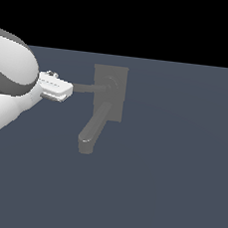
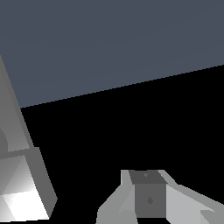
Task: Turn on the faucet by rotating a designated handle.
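The faucet (image 1: 108, 93) is dull grey, with a flat back plate and a thick curved spout (image 1: 89, 133) that hangs down to a rounded tip. The handle (image 1: 85, 87) is a thin straight bar running from the plate's round hub towards the exterior view's left. My gripper (image 1: 66, 91) is at the free end of the handle, touching or almost touching it. Its fingers look pressed together with nothing between them. In the wrist view the fingers (image 2: 148, 199) show with no gap. A flat grey bar, apparently the handle (image 2: 19, 175), lies close beside them.
The faucet stands on a plain blue-grey floor (image 1: 168, 182). My white arm (image 1: 8, 89) fills the exterior view's left edge. Beyond the floor's far edge the background is black.
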`<state>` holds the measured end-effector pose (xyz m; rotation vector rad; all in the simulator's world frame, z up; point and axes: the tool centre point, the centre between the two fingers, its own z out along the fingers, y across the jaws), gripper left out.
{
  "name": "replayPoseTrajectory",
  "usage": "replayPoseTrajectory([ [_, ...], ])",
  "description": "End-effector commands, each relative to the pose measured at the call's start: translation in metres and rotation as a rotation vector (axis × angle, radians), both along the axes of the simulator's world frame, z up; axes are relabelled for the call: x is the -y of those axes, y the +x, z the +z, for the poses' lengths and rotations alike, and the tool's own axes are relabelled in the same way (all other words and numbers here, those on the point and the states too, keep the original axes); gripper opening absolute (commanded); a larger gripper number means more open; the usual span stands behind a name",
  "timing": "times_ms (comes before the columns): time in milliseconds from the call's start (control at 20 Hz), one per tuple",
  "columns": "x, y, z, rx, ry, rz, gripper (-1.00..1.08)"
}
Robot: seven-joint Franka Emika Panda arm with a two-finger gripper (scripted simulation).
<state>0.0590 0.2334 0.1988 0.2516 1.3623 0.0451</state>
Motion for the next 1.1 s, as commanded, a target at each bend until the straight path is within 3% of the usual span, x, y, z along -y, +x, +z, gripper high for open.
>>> replayPoseTrajectory([
  [0, 0.008, 0.000, -0.022, -0.046, -0.026, 0.001, -1.00],
  [300, 0.019, -0.004, -0.056, -0.115, -0.058, 0.004, -1.00],
  [750, 0.047, -0.001, -0.067, -0.161, -0.120, -0.024, -1.00],
  [1050, 0.049, -0.012, -0.087, -0.217, -0.152, -0.011, -1.00],
])
